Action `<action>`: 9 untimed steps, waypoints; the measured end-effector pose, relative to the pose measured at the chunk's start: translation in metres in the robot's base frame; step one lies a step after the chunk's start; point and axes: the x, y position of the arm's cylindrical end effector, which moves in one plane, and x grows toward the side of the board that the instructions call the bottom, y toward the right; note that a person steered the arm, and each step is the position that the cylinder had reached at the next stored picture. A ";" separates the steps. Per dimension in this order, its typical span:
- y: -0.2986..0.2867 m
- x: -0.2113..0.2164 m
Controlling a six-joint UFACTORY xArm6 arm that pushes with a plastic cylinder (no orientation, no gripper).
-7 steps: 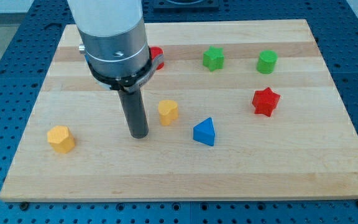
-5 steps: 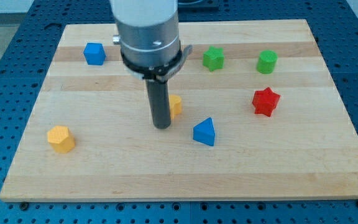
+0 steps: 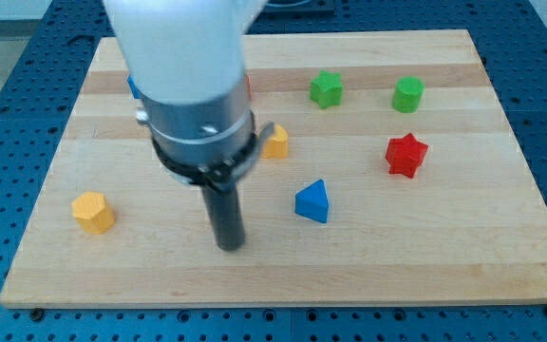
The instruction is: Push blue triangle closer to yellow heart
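Observation:
The blue triangle (image 3: 312,201) lies right of the board's middle. The yellow heart (image 3: 275,141) lies above and to the left of it, partly hidden behind the arm's body. My tip (image 3: 229,245) rests on the wooden board (image 3: 463,256), below and to the left of the blue triangle. It is about a block's width or more away and touches no block.
A second yellow block (image 3: 93,211) sits at the left. A green star-like block (image 3: 326,88) and a green rounded block (image 3: 407,94) lie at the top right. A red star (image 3: 405,155) is at the right. A blue block (image 3: 133,86) peeks out behind the arm.
The yellow heart has shifted up and to the right, away from the blue triangle. My tip has moved from beside the heart down towards the view's bottom. The blue triangle has not moved.

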 end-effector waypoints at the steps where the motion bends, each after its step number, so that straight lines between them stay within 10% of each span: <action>1: 0.065 0.002; 4: 0.088 -0.097; 7: 0.164 -0.006; 9: 0.103 -0.080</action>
